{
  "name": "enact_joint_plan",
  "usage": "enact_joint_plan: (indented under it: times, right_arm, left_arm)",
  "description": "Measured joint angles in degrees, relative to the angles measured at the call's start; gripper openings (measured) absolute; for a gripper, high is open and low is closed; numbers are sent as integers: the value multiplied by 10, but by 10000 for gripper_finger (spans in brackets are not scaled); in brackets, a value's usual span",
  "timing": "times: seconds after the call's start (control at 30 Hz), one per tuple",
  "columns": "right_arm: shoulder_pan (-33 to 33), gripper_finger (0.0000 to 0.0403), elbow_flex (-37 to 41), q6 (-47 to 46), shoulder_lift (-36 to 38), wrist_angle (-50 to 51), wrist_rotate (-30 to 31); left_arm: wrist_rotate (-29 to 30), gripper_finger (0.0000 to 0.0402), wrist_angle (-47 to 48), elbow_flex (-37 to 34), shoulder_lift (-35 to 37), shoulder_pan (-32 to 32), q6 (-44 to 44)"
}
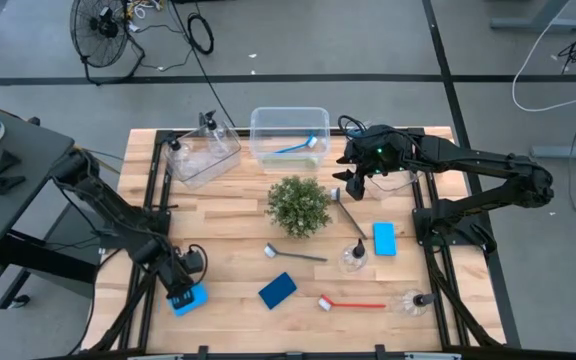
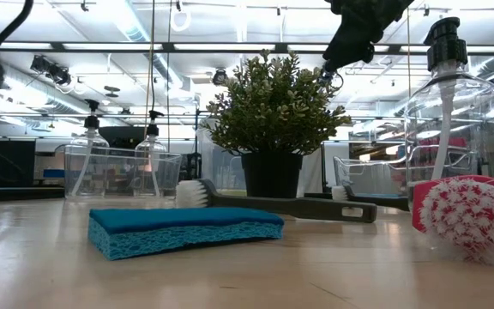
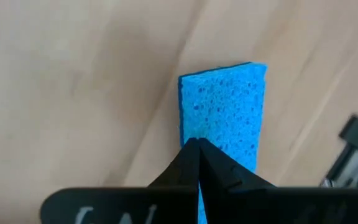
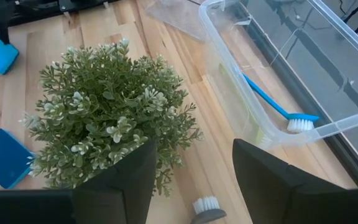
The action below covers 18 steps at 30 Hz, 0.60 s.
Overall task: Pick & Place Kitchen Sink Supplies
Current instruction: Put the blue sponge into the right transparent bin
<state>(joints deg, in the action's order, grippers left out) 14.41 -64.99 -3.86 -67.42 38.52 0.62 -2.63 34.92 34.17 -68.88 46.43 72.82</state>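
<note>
The left gripper (image 3: 197, 152) has its fingers closed on a blue sponge (image 3: 225, 112) at the table's (image 1: 228, 215) front left corner; the sponge's long axis runs straight away from the fingertips. The right gripper (image 4: 194, 171) hangs with its fingers spread apart and holding nothing, above the table's back right part, just beside the green plant (image 1: 299, 205).

Three blue sponges show: the gripped one, a second sponge (image 1: 278, 290) lying diagonally near the front middle, and a third sponge (image 1: 384, 238) to the right, long axis front to back.

Three brushes show on the table. A dark grey brush (image 1: 295, 254) lies roughly left to right with its head to the left. Another dark brush (image 1: 349, 214) runs front to back, head toward the back. A red brush (image 1: 353, 303) lies left to right, head to the left. A blue brush (image 1: 301, 147) lies inside the middle bin (image 1: 288, 118).

Four clear bottles: two bottles (image 1: 208, 125) stand in the left bin (image 1: 196, 172), one bottle (image 1: 354, 258) near the third sponge, one bottle (image 1: 413, 300) at the front right.
</note>
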Motion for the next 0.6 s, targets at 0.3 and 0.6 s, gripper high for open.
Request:
enact_joint_plan:
  times: [0.3, 0.6]
  right_arm:
    - [0, 213, 0, 0, 0, 0, 0]
    - [0, 213, 0, -19, 0, 0, 0]
  left_arm:
    - [50, 0, 0, 0, 12, -46, -30]
    - [50, 0, -2, 1, 13, -88, -81]
